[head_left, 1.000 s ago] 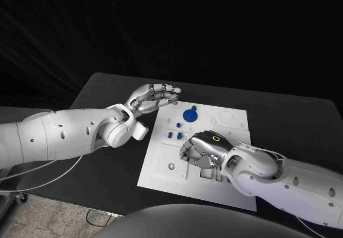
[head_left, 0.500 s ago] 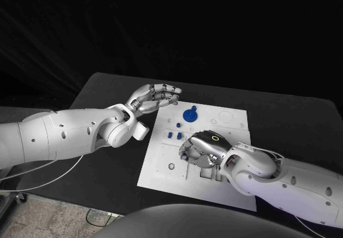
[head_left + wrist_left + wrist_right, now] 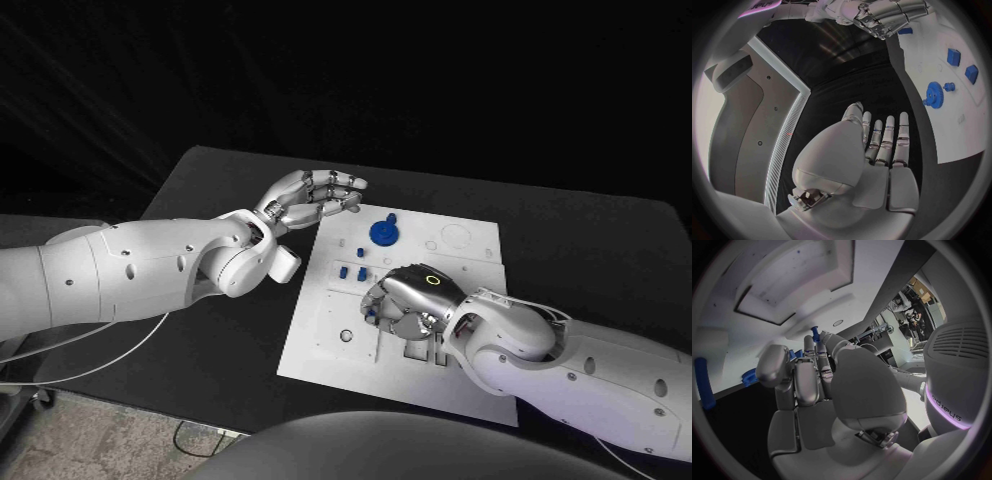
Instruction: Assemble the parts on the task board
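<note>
The white task board (image 3: 320, 352) lies in the middle of the black table. A blue gear (image 3: 382, 232) stands near its far edge, and two small blue blocks (image 3: 352, 272) sit a little nearer. My right hand (image 3: 408, 302) is curled down over the board's middle. In the right wrist view its fingertips pinch a small blue peg (image 3: 815, 333) that sticks up between them. My left hand (image 3: 312, 198) hovers off the board's far left corner, fingers apart and holding nothing. The left wrist view shows the gear (image 3: 934, 93) and both blocks (image 3: 961, 65).
Rectangular recesses (image 3: 418, 352) lie in the board close to my right wrist, and round holes (image 3: 456, 236) sit near its far right corner. Bare black table (image 3: 216, 330) stretches left of the board, below my left forearm. A blue bar (image 3: 703, 382) lies on the board.
</note>
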{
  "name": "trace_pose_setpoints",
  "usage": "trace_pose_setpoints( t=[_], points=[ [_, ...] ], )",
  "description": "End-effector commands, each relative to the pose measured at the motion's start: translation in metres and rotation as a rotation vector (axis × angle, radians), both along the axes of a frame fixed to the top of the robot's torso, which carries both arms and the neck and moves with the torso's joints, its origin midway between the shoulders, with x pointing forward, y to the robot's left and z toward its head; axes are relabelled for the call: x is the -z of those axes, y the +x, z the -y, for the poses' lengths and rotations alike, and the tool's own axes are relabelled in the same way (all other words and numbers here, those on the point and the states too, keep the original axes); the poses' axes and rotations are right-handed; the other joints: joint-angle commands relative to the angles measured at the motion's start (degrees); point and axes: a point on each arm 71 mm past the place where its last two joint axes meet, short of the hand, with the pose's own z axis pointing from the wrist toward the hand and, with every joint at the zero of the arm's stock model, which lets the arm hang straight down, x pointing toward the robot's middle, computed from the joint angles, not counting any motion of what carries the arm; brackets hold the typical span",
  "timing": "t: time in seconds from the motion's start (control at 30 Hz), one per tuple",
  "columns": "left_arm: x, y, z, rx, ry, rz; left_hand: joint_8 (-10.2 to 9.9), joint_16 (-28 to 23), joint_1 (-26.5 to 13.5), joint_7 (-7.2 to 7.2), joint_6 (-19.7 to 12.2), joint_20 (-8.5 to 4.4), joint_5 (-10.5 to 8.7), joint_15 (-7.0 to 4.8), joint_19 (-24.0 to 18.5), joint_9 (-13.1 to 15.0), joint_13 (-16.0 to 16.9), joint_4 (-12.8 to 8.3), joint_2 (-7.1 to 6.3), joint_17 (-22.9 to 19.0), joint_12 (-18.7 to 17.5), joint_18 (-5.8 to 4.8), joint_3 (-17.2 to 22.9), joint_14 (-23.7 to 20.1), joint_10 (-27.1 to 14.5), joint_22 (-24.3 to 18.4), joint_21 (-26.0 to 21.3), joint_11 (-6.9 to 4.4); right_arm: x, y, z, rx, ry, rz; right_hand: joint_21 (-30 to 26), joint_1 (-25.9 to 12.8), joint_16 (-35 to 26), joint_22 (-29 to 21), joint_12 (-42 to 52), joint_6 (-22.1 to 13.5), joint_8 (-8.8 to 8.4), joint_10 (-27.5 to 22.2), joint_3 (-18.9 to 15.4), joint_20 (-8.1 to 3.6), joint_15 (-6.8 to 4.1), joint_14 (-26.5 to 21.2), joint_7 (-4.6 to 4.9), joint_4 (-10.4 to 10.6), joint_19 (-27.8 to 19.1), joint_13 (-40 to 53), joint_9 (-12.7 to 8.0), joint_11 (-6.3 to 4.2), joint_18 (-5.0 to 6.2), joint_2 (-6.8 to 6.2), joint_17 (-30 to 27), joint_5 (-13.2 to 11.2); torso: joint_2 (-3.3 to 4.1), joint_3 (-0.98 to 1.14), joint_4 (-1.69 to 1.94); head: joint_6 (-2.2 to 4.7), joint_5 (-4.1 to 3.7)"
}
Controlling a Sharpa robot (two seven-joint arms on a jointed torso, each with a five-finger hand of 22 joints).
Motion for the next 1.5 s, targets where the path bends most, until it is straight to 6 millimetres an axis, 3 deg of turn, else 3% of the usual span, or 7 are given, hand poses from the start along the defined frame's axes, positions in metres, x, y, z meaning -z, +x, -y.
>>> trace_pose_setpoints(
  t=[0.03,0.17,0.4,0.73,1.1,1.37,1.5],
  points=[
    [0.0,-0.001,0.003,0.023,-0.012,-0.008,0.22,0.27,0.51,0.13,0.07,0.0,0.36,0.12,0.49,-0.11,-0.08,-0.19,-0.01,-0.1,0.25,0.19,0.22,0.4,0.05,-0.08,0.32,0.27,0.002,-0.002,-0.001,-0.012,-0.032,-0.003,-0.8,-0.09,-0.5,7.35,-0.35,-0.97,-0.66,0.42,-0.28,0.65,0.4,0.46,0.17,0.24,-0.21,-0.1,-0.37,-0.81,-0.85,-0.51,-0.28,-0.78,0.0,-0.02,-0.03,0.01,-0.02],
    [0.001,-0.001,0.003,0.025,-0.011,-0.012,0.22,0.27,0.51,0.13,0.07,0.0,0.36,0.12,0.49,-0.11,-0.08,-0.19,-0.01,-0.1,0.25,0.19,0.22,0.4,0.05,-0.08,0.32,0.27,0.003,-0.003,-0.001,-0.008,-0.055,-0.017,-4.28,-1.24,-2.17,6.54,-1.78,-6.23,-3.93,-3.52,-0.8,1.37,1.54,-0.84,1.16,1.21,-1.75,-0.57,-2.03,0.48,-0.44,-1.9,-2.04,-2.55,0.06,0.05,-0.05,0.01,-0.02],
    [0.003,0.0,0.002,0.023,-0.008,-0.016,0.21,0.3,0.58,0.17,0.04,0.01,0.37,0.18,0.52,-0.15,-0.13,-0.23,0.02,-0.11,0.24,0.18,0.26,0.43,0.04,-0.08,0.32,0.32,0.004,-0.003,0.002,0.011,-0.067,-0.022,-11.68,-1.95,-4.77,4.96,-2.07,-15.41,-4.24,-14.59,-4.37,2.25,1.89,-4.01,-0.56,2.8,-5.46,0.11,-4.81,2.23,0.85,-3.0,-5.18,-5.78,-0.02,0.04,-0.02,0.01,-0.07],
    [0.003,0.0,0.0,0.021,-0.005,-0.021,0.2,0.3,0.6,0.2,0.01,0.01,0.37,0.21,0.53,-0.18,-0.16,-0.24,0.01,-0.11,0.23,0.18,0.26,0.43,0.02,-0.09,0.33,0.35,-0.011,-0.001,0.013,0.059,-0.003,0.023,-13.25,-0.48,-5.72,4.73,2.91,-15.75,-3.76,-18.92,-8.03,2.58,2.14,-5.62,-0.89,4.99,-6.28,2.5,-5.64,2.44,1.12,-2.73,-7.58,-6.32,-0.09,0.0,-0.07,0.01,-0.17],
    [0.004,-0.001,0.002,0.023,-0.006,-0.023,0.17,0.31,0.6,0.27,-0.04,0.02,0.36,0.27,0.54,-0.22,-0.21,-0.23,0.03,-0.13,0.21,0.16,0.27,0.42,-0.02,-0.1,0.32,0.41,-0.072,0.022,0.056,0.138,0.019,0.098,-6.15,-0.46,-1.75,6.29,8.56,-10.02,-1.2,-16.28,-8.68,2.7,2.38,-2.91,1.95,6.96,-3.0,4.15,-5.12,1.52,0.04,-1.71,-4.7,-4.37,-0.09,-0.04,-0.06,0.01,-1.04],
    [0.004,-0.001,0.003,0.027,-0.006,-0.027,0.17,0.31,0.59,0.3,-0.05,0.03,0.37,0.29,0.55,-0.24,-0.24,-0.2,0.08,-0.14,0.2,0.16,0.29,0.42,-0.04,-0.11,0.32,0.44,-0.086,0.04,0.099,0.249,-0.108,0.086,-4.73,-2.04,-0.99,6.49,7.42,-12.48,-3.25,-19.03,-9.95,2.92,2.65,-2.32,2.66,8.72,-2.18,2.8,-6.36,2.12,-0.17,-2.78,-4.62,-4.9,0.01,0.06,-0.02,0.01,-0.7],
    [0.004,-0.001,0.004,0.029,-0.007,-0.028,0.17,0.31,0.58,0.31,-0.04,0.02,0.4,0.32,0.55,-0.27,-0.28,-0.16,0.17,-0.15,0.19,0.15,0.33,0.41,-0.06,-0.12,0.32,0.47,-0.082,0.045,0.114,0.284,-0.155,0.075,-5.87,-1.3,-1.58,6.22,5.68,-16.38,-4.27,-21.21,-10.62,3.24,2.96,-2.97,0.96,10.43,-2.8,0.92,-8.23,2.77,0.04,-3.6,-5.83,-5.55,0.08,0.12,-0.16,0.01,-0.84]
  ],
)
